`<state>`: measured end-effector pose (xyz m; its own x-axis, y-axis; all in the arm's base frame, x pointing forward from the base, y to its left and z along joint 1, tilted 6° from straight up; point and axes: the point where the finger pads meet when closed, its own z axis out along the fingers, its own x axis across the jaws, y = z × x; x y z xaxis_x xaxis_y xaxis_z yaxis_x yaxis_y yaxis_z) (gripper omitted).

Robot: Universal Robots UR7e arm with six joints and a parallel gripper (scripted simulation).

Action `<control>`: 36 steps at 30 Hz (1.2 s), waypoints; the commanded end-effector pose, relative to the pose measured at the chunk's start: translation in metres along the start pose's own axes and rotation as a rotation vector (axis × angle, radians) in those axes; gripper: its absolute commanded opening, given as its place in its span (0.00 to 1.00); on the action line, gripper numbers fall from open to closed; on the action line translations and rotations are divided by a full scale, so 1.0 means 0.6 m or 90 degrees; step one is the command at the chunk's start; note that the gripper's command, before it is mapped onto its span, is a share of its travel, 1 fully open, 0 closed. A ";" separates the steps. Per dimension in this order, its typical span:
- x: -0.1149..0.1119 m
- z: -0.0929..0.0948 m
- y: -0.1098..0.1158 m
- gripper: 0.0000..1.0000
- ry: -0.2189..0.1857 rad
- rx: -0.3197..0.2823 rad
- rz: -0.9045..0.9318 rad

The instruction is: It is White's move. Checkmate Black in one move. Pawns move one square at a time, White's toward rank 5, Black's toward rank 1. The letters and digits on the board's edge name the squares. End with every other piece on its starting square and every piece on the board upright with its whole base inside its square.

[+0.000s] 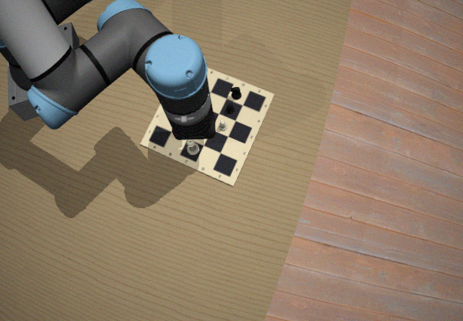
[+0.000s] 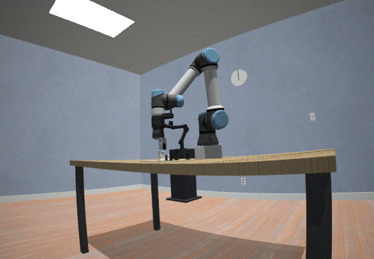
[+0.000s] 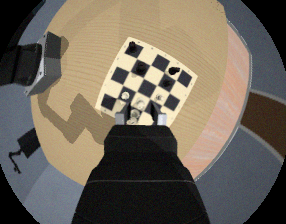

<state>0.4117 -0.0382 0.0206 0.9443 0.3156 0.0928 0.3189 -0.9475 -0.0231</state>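
Note:
A small chessboard (image 1: 234, 149) (image 3: 125, 63) lies on the wooden table. My gripper (image 2: 162, 145) (image 3: 140, 108) is open and empty. It hangs straight above a white piece (image 1: 192, 147) (image 3: 135, 116) on a dark square in the board's near row, with the fingers on either side of the piece's top in the wrist view. A second white piece (image 1: 222, 125) stands one row further in. Black pieces (image 1: 230, 110) (image 1: 235, 92) stand towards the far side. In the exterior view the pieces (image 2: 161, 155) show as small shapes under the gripper.
The arm's base (image 2: 208, 152) and a dark box with a camera stand (image 2: 182, 153) are behind the board. My forearm and wrist (image 1: 175, 72) hide the board's left part from above. The table's edge (image 1: 316, 163) lies to the right of the board.

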 end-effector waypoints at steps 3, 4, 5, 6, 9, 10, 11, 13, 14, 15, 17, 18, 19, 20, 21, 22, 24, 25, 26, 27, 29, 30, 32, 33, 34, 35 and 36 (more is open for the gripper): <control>0.001 0.000 0.000 0.79 0.001 -0.001 0.000; 0.001 0.000 0.000 0.79 0.001 -0.001 0.000; 0.001 0.001 0.000 0.79 0.001 -0.001 0.000; 0.001 0.002 0.000 0.79 0.001 -0.001 0.000; 0.001 0.008 0.000 0.79 0.001 -0.001 0.000; 0.001 0.011 0.000 0.79 0.001 -0.001 0.000; 0.001 0.014 0.000 0.79 0.001 -0.001 0.000; 0.001 0.021 0.001 0.79 0.001 -0.001 0.000; 0.001 0.025 0.001 0.79 0.001 -0.001 0.000; 0.001 0.029 0.001 0.79 0.001 -0.001 0.000; 0.001 0.033 0.001 0.79 0.001 -0.001 0.000; 0.001 0.033 0.001 0.79 0.001 -0.001 0.000; 0.001 0.037 0.001 0.79 0.001 -0.001 0.000; 0.001 0.041 0.001 0.79 0.001 -0.001 0.000; 0.001 0.045 0.001 0.79 0.001 -0.001 0.000; 0.001 0.049 0.001 0.79 0.001 -0.001 0.000; 0.001 0.055 0.001 0.79 0.001 -0.001 0.000; 0.001 0.058 0.001 0.79 0.001 -0.001 0.000; 0.001 0.060 0.001 0.79 0.001 -0.001 0.000; 0.001 0.062 0.001 0.79 0.001 -0.001 0.000; 0.001 0.064 0.001 0.79 0.001 -0.001 0.000; 0.001 0.065 0.001 0.79 0.001 -0.001 0.000; 0.001 0.065 0.001 0.79 0.001 -0.001 0.000; 0.001 0.065 0.001 0.79 0.001 -0.001 0.000; 0.001 0.065 0.001 0.79 0.001 -0.001 0.000; 0.001 0.065 0.001 0.79 0.001 -0.001 0.000; 0.001 0.065 0.001 0.79 0.001 -0.001 0.000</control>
<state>0.4148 -0.0361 -0.0187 0.9444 0.3155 0.0924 0.3189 -0.9475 -0.0236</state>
